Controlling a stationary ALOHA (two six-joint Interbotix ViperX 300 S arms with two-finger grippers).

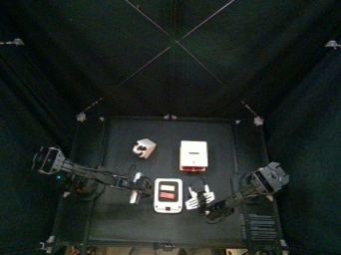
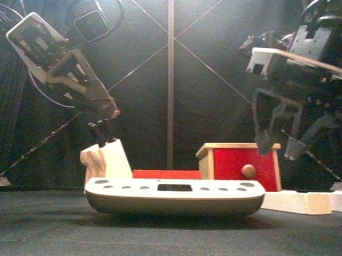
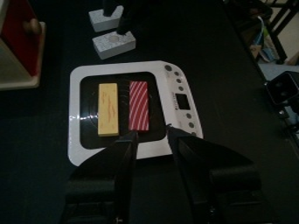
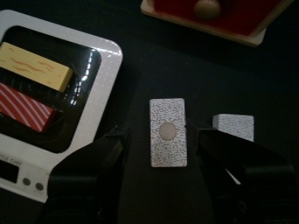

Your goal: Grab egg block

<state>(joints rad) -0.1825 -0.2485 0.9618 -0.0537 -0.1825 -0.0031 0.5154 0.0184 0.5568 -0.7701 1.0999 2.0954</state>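
Hovering over the egg block (image 4: 170, 131), the right end effector (image 4: 162, 149) has its two jaws spread wide, one on each long flank of the block, and nothing is pinched between them. The block lies flat on the desk (image 4: 128, 52), its speckled white face up with the dark oval patch near the middle. It sits just beside the white tray (image 4: 103, 96) that holds a yellow strip and a red striped strip. A small white block (image 4: 237, 125) lies close on its other side, and the red-fronted box (image 4: 211, 10) is farther back.

In the right wrist view the egg block's long axis runs the same way the jaws reach, so its short ends point toward and away from the wrist. Its long sides face the jaw pads. I judge this a good line-up, since closing would squeeze the narrow width rather than the length. The block looks roughly centred in the gap, perhaps a little nearer the outer jaw.

The right arm is plainly the nearer one. The left end effector (image 3: 152, 144) hangs over the near edge of the tray, on the far side from the egg block, and its jaws are open and empty.

The pictures do not settle how high the right jaws stand above the desk. The coming move probably calls for a straight descent, keeping the outer jaw clear of the small white block.
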